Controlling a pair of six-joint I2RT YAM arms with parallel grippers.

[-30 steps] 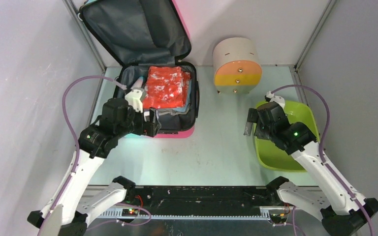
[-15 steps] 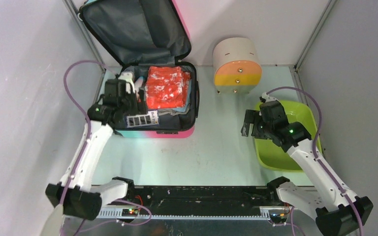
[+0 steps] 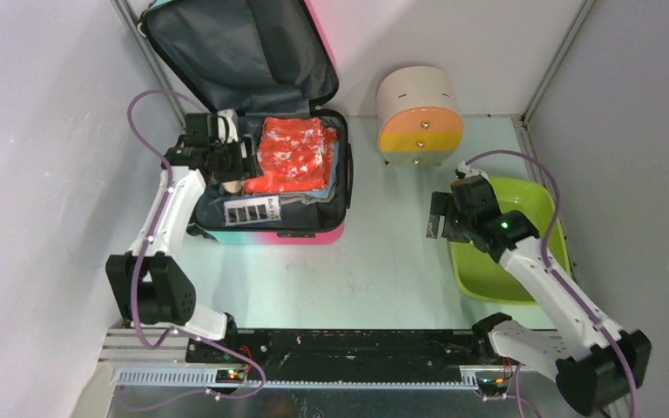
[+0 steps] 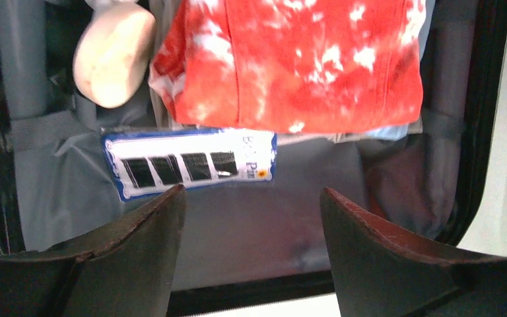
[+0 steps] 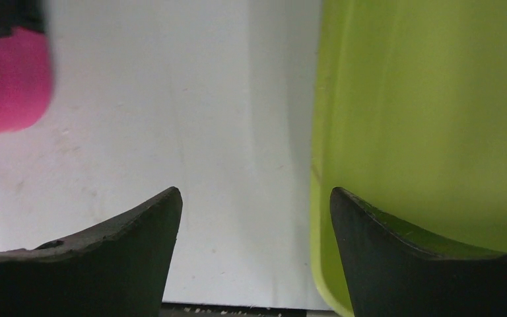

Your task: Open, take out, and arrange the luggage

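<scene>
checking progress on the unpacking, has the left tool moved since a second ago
Yes. The left tool has travelled from the near front rim of the luggage toward its hinge. It now hangs over the open interior beside the red bundle.

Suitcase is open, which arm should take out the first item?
Left. The left gripper hovers open directly over the suitcase contents, above the card packet and red-and-white cloth. The right gripper is open over the table beside the lime-green tray.

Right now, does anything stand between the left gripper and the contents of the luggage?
Nothing visible does. The luggage lies open, and the left gripper hangs open right above the red bundle and the card pack inside.
</scene>
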